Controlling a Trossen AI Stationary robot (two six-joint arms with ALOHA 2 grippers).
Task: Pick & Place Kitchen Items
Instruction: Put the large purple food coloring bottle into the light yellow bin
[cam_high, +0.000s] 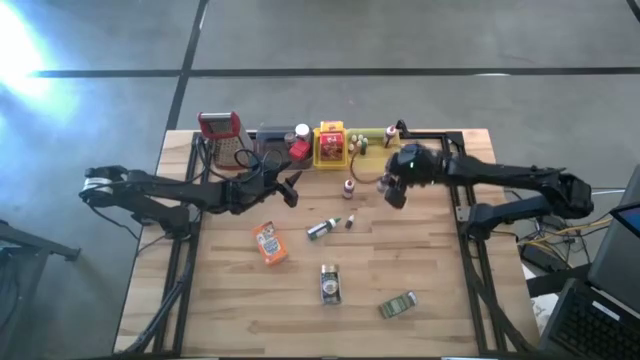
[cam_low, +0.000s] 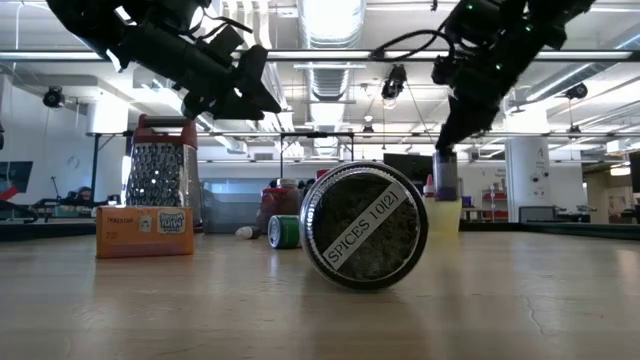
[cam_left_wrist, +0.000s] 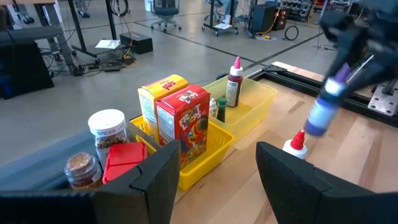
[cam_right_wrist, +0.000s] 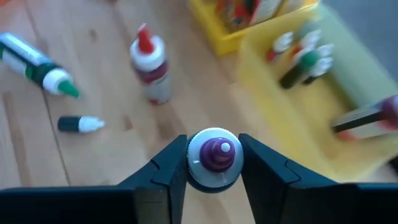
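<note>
The right claw (cam_right_wrist: 214, 163) grips a purple-capped bottle (cam_right_wrist: 214, 155) in the air, just beside the pale-green tray (cam_high: 372, 137). The left claw (cam_left_wrist: 214, 174) hangs open above the desk (cam_high: 300, 300), near the yellow tray (cam_left_wrist: 208, 152).

Grey concrete floor (cam_high: 420, 40) crossed by dark lines surrounds the wooden table (cam_high: 230, 300); behind its far edge, ceiling strip lights (cam_low: 330, 15), white pillars (cam_low: 520, 180) and office chairs (cam_left_wrist: 163, 7).

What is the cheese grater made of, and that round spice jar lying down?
The grater looks like shiny metal: it glints, with punched holes, under a red top that may be plastic. The spice jar seems clear plastic or glass; dark spices show through its end.
</note>
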